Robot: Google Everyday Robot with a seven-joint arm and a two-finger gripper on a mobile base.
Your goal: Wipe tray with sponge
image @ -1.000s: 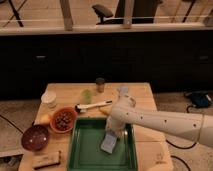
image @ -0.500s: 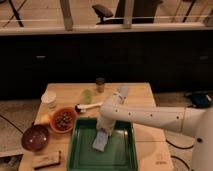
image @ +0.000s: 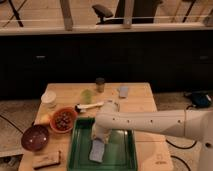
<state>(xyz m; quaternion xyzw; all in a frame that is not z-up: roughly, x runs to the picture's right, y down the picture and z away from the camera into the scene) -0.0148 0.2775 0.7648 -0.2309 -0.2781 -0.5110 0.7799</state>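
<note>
**Camera view (sole angle).**
- The green tray [image: 120, 152] sits at the near edge of the wooden table [image: 137, 102].
- The sponge [image: 96, 150] is a pale blue-grey slab. It lies flat on the tray floor, in the tray's left half, short of its near rim.
- The gripper [image: 100, 135] is just above the sponge's far end, inside the tray's far half. The arm reaches in from the tray's right.
- Contact with the sponge looks likely. The gripper is shut; whether it is clamped on the sponge, you cannot tell from here.

**Handling (judged).**
- The sponge is probably light, soft and compressible, and it will likely buckle or roll if you push it by one end.
- Take it across its short width near the middle, or press down on its top face.
- The tray looks smooth and light, so it may slide under a hard stroke.
- Keep strokes inside the rim. The red bowl [image: 63, 120] sits just beyond the tray's far-left corner, and the dark bowl [image: 35, 138] is further left of the tray.
</note>
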